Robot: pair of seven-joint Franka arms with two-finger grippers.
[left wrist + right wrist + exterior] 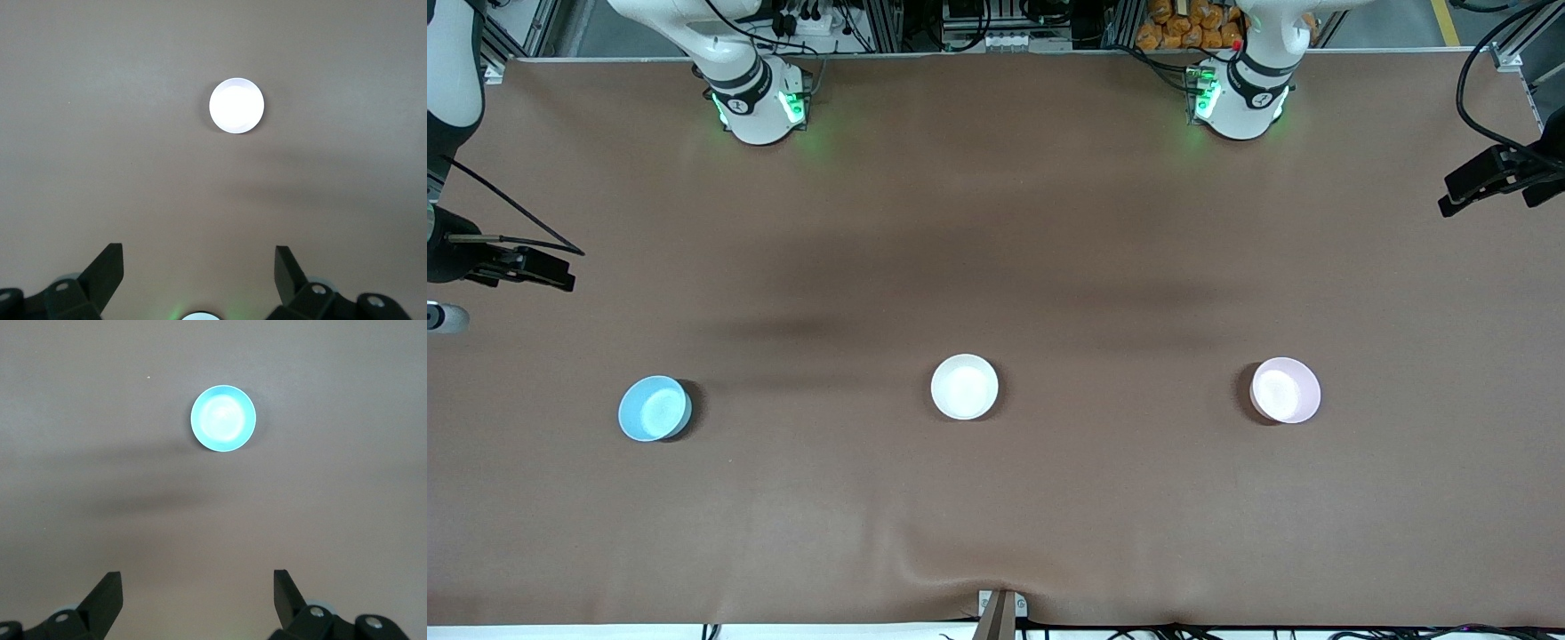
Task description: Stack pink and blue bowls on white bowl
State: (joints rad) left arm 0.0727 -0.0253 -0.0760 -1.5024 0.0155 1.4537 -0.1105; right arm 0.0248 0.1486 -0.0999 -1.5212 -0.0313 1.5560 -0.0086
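You have three small round smooth plastic bowls in a row on the brown worktop (pixel 996 222), well apart: the light blue bowl (pixel 655 408) toward the right arm's end, the plain white bowl (pixel 964 387) between, the pale pink bowl (pixel 1285 390) toward the left arm's end. Your left end effector (pixel 199 267) hangs high over the worktop with fingers spread wide and empty, the pink bowl in its wrist view. Your right end effector (pixel 198 587) hangs likewise, wide apart and empty, with the blue bowl in its wrist view.

text: none legible | labels: none | numbers: none | signs: none
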